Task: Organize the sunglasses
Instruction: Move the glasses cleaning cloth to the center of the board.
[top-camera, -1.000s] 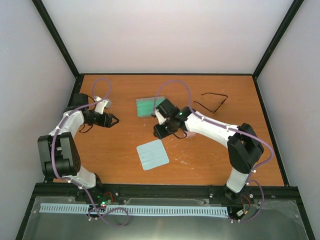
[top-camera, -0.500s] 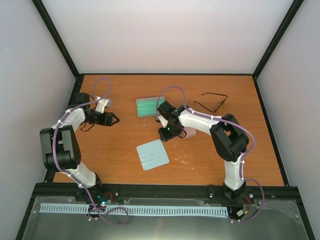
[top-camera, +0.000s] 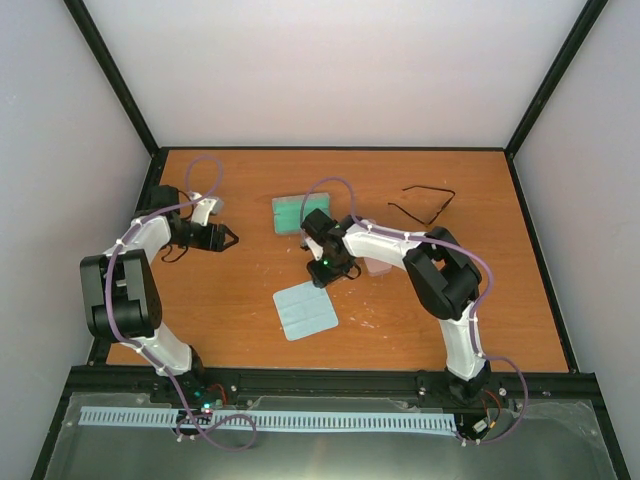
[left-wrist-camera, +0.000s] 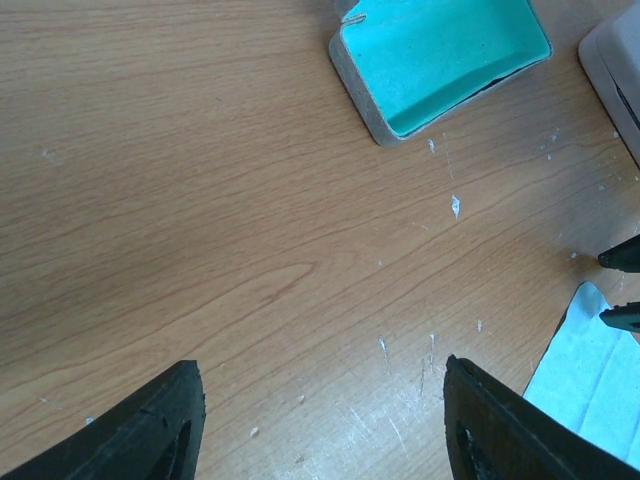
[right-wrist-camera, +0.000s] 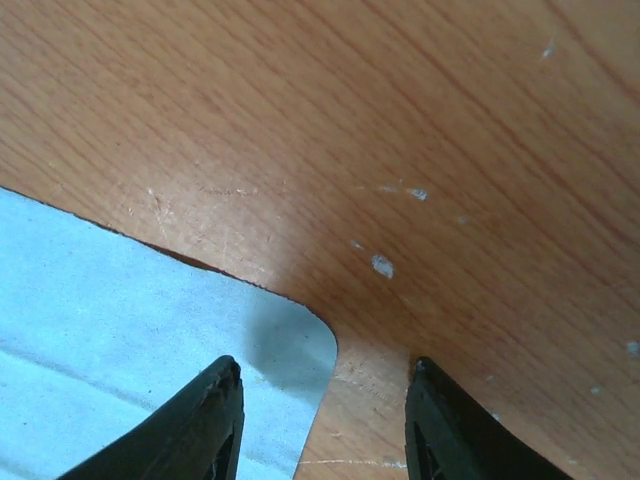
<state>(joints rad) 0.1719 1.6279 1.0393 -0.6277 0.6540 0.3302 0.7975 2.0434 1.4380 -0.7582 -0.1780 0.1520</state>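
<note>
Right gripper (top-camera: 320, 280) now nearer cloth (top-camera: 305, 309), open, empty; sunglasses (top-camera: 413, 213) well apart.

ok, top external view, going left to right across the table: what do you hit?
left gripper → open teal-lined case → pink case → sunglasses. The light-blue cloth and right gripper share the teal-lined case's span, so they are left out.
</note>
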